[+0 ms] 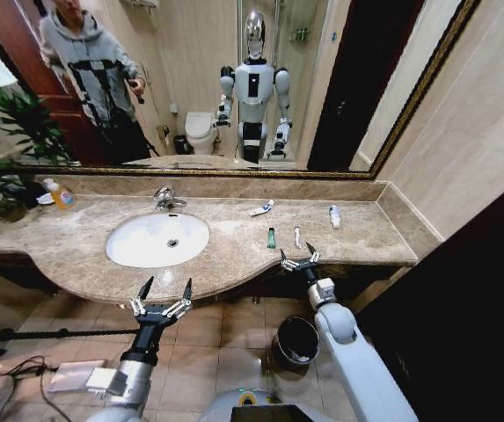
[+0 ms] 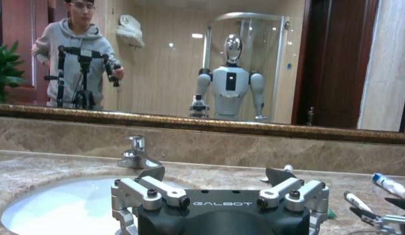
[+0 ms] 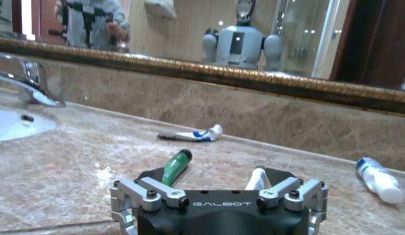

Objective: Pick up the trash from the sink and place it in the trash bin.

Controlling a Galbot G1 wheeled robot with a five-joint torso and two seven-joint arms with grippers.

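The white oval sink (image 1: 137, 251) with its chrome faucet (image 1: 168, 200) sits in the beige marble counter; its basin looks bare. The trash lies on the counter to its right: a white tube with a blue end (image 1: 261, 208) (image 3: 192, 134), a small green bottle (image 1: 271, 237) (image 3: 177, 165), a thin white stick (image 1: 297, 236) (image 3: 256, 178) and another white tube (image 1: 334, 215) (image 3: 378, 178). My right gripper (image 1: 299, 258) (image 3: 212, 176) is open at the counter's front edge, just short of the bottle and stick. My left gripper (image 1: 164, 292) (image 2: 215, 174) hangs open before the sink. The black trash bin (image 1: 296, 340) stands on the floor.
An orange soap bottle (image 1: 60, 194) with a white cap and a potted plant (image 1: 5, 149) stand at the counter's far left. A gold-framed mirror (image 1: 234, 88) backs the counter, and a wall closes its right end. Cables and a black bar (image 1: 23, 336) lie on the tiled floor at left.
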